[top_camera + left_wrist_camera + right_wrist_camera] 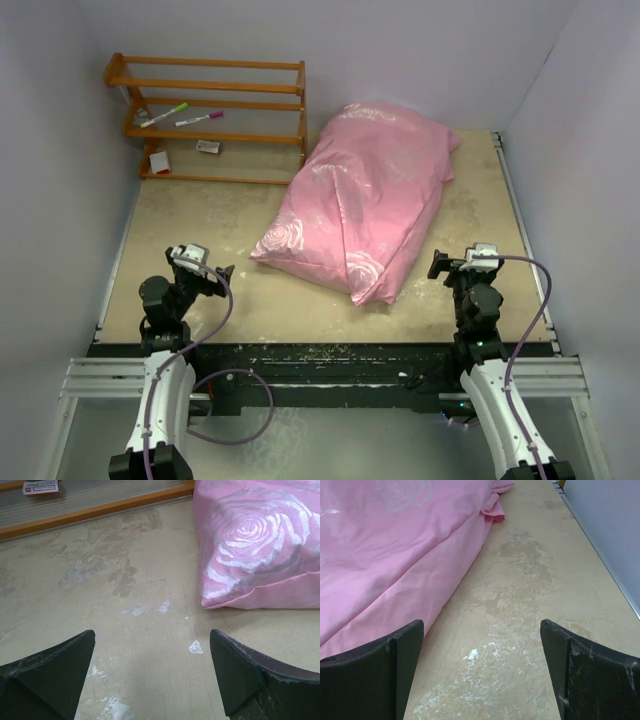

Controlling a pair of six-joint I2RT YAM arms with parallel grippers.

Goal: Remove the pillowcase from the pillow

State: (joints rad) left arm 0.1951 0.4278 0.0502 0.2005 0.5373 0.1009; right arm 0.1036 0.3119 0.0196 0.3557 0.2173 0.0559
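Left hand [152, 636] and right hand [482, 625], both spread wide and empty, sit low over the counter [200, 215] either side of the pink rose-print satin pillowcase [365, 205], which lies plump and diagonal mid-counter, its pillow hidden inside; probably light, soft, slippery, best pinched at a loose corner hem.

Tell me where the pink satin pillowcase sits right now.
In the top view the shiny pink rose-print satin pillowcase lies diagonally, slightly right of centre, just right of the wooden rack.
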